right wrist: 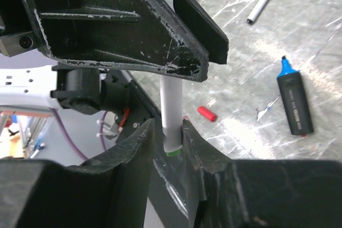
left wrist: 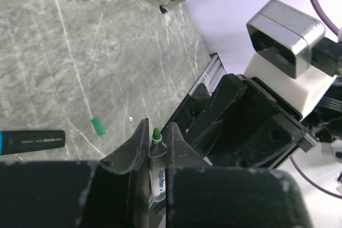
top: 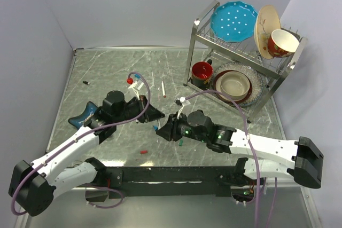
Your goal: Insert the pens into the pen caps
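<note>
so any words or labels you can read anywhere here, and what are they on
Nothing can be read for certain.
On the green marker: dark print along the white barrel, too blurred to read.
On the black-barrelled blue marker: pale print along the barrel, too small to read.
No other text shows.

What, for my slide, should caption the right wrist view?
Left gripper clamps green-tipped pen as right gripper closes around it; red cap, blue-tipped marker lie nearby.

Robot lab test cell: bare plain walls (top: 133,4) box in a marble-look table (top: 107,68) with metal edging. Left arm (top: 69,148) and right arm (top: 267,150) bolted to black base bar (top: 171,174). Dish rack (top: 291,62) in the corner.
</note>
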`<act>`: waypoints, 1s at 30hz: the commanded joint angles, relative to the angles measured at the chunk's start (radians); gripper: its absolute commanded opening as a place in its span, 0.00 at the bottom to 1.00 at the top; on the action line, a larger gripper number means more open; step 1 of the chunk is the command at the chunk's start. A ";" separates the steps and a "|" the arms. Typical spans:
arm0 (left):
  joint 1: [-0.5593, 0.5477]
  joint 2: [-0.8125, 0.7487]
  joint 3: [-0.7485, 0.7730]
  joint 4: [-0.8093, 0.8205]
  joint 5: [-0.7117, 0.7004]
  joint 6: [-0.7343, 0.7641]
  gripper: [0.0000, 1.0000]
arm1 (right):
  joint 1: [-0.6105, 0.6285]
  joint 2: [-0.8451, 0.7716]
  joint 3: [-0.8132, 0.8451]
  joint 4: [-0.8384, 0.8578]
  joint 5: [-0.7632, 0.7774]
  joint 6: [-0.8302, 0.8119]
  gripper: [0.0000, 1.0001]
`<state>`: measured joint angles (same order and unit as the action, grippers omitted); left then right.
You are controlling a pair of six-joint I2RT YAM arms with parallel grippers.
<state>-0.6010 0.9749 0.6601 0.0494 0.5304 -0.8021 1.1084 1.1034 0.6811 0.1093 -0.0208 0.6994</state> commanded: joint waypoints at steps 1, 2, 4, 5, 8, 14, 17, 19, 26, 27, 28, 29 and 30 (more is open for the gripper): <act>0.000 -0.008 0.039 0.066 0.077 -0.006 0.01 | 0.008 -0.039 -0.005 0.063 -0.041 0.018 0.33; 0.000 -0.007 0.038 0.063 0.080 -0.005 0.01 | 0.008 -0.042 -0.006 0.063 -0.033 0.015 0.32; -0.002 -0.004 0.039 0.060 0.085 -0.002 0.01 | 0.007 -0.040 -0.006 0.061 -0.037 0.012 0.31; -0.002 -0.002 0.038 0.063 0.094 -0.003 0.01 | 0.007 -0.039 -0.005 0.061 -0.041 0.012 0.30; -0.002 0.007 0.032 0.087 0.123 -0.017 0.01 | 0.010 -0.022 0.001 0.075 -0.057 0.011 0.26; -0.005 0.013 0.033 0.090 0.140 -0.023 0.01 | 0.008 -0.005 0.008 0.098 -0.074 0.014 0.00; -0.005 0.005 0.059 0.040 0.099 -0.008 0.42 | 0.008 -0.023 -0.002 0.090 -0.047 0.023 0.00; -0.005 -0.004 0.107 -0.046 0.035 0.023 0.77 | 0.007 -0.043 -0.008 0.063 -0.003 0.037 0.00; -0.005 -0.045 0.229 -0.325 -0.222 0.104 0.99 | -0.004 -0.135 0.012 -0.170 0.240 0.080 0.00; -0.005 -0.051 0.231 -0.327 -0.225 0.104 0.99 | -0.010 -0.154 0.009 -0.193 0.281 0.090 0.00; -0.005 -0.059 0.230 -0.327 -0.224 0.103 0.98 | -0.018 -0.199 0.000 -0.215 0.307 0.097 0.00; -0.006 -0.062 0.225 -0.324 -0.222 0.101 0.97 | -0.022 -0.226 -0.005 -0.261 0.330 0.103 0.00; -0.006 -0.062 0.219 -0.329 -0.227 0.100 0.94 | -0.025 -0.253 -0.009 -0.287 0.355 0.113 0.00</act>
<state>-0.6048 0.9363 0.8558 -0.2146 0.3729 -0.7353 1.1027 0.9657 0.6785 -0.0422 0.1600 0.7704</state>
